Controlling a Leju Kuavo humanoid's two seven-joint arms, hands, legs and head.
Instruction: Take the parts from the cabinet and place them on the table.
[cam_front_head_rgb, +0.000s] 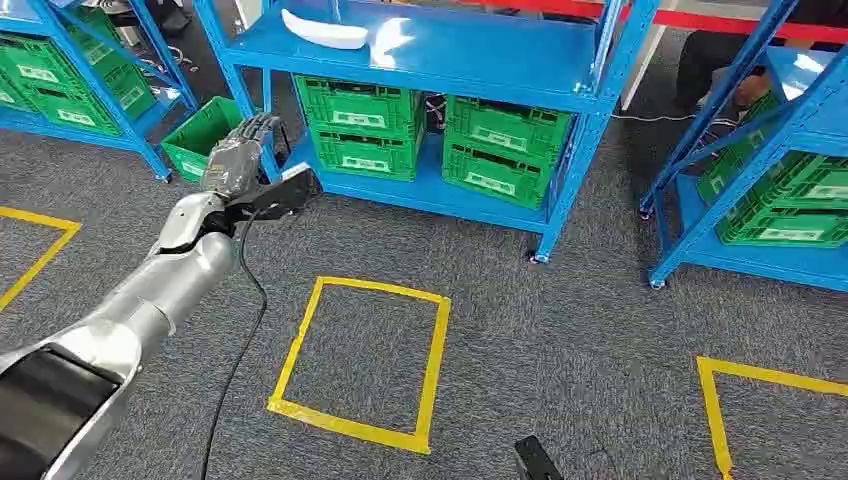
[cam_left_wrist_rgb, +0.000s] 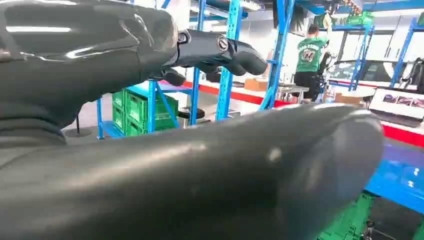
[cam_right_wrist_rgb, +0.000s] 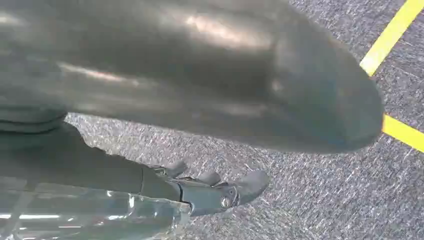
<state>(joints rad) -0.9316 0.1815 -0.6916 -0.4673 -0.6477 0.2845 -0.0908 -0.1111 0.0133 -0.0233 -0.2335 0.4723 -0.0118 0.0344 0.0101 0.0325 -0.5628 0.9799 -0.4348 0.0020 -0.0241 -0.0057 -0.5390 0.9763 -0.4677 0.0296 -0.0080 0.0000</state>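
- Where the head view looks down on grey carpet, the left arm (cam_front_head_rgb: 150, 290) reaches forward from the lower left toward a blue steel rack (cam_front_head_rgb: 430, 60).
- The left hand (cam_front_head_rgb: 240, 150) is raised in front of the rack's left post, fingers curled loosely, nothing visibly in them. From the left wrist view the dark fingers (cam_left_wrist_rgb: 225, 52) extend forward, slightly bent, apart from the thumb (cam_left_wrist_rgb: 210, 170); nothing lies between them.
- A black cable (cam_front_head_rgb: 240, 330) hangs from the left wrist down toward the floor.
- A white moulded part (cam_front_head_rgb: 325, 32) lies on the rack's top shelf, left of centre, well apart from the left hand and above it.
- On the lower shelf sit green plastic crates (cam_front_head_rgb: 430, 135), stacked two high in two columns, white labels facing out.
- One more green crate (cam_front_head_rgb: 200, 135) rests tilted on the floor beside the rack's left post, just beyond the left hand.
- Further blue racks with green crates stand at far left (cam_front_head_rgb: 70, 70) and at far right (cam_front_head_rgb: 780, 190).
- Yellow tape rectangle (cam_front_head_rgb: 360, 350) marks the carpet in front of the rack; other tape corners at the left and right edges.
- Right wrist view: the right hand (cam_right_wrist_rgb: 200, 185) hangs over the carpet, fingers slightly bent and apart, holding nothing. Yellow tape line (cam_right_wrist_rgb: 395, 45) beyond it.
- Left wrist view, background: a person in a green shirt (cam_left_wrist_rgb: 310, 55) stands among distant racks.
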